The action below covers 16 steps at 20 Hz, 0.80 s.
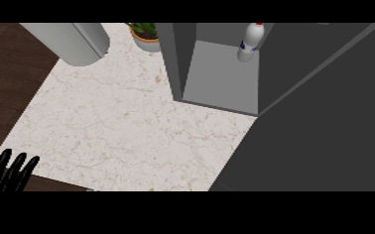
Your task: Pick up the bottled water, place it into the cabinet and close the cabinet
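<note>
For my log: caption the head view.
Bottled water stands inside the open cabinet; left hand rests open at lower left.

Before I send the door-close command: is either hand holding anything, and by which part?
Nothing visibly held. The bottled water stands free inside the cabinet; the left hand rests open at the lower left edge. The right hand is not in view.

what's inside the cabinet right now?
One bottle, upright on the cabinet floor, at the back by the right wall. Nothing else shows on the floor that is visible. The door covers whatever lies to its right.
</note>
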Each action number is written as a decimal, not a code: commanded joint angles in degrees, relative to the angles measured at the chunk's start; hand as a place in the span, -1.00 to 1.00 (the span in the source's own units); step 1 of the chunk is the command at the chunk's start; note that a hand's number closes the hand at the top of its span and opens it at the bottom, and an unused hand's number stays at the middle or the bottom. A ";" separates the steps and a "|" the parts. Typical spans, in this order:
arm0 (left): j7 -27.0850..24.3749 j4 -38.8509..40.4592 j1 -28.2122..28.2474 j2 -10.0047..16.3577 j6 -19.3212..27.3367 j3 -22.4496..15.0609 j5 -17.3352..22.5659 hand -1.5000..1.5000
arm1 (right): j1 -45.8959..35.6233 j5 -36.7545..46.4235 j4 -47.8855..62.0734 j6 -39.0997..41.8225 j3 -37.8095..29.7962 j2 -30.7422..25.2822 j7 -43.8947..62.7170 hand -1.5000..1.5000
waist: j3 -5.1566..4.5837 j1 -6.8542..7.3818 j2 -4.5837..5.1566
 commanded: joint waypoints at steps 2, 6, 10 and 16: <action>-0.38 0.18 -0.18 0.76 -2.13 1.09 1.15 -1.00 | -4.78 -4.30 7.54 -5.12 1.37 8.73 6.66 1.00 | 0.24 0.57 0.61; 0.01 0.48 -0.30 1.77 -2.03 2.42 1.39 -1.00 | -8.01 -9.61 12.06 -5.80 0.25 13.02 9.63 1.00 | 0.47 0.38 0.64; -0.27 0.21 0.53 2.02 -3.30 2.71 1.81 -1.00 | -13.06 -17.14 16.99 -4.12 -3.02 15.36 12.21 1.00 | 0.60 0.79 0.45; -0.14 2.61 1.30 1.96 -4.22 4.36 3.80 -1.00 | -24.73 -17.97 29.42 -7.54 -15.55 19.01 13.42 1.00 | 0.66 -1.57 -0.48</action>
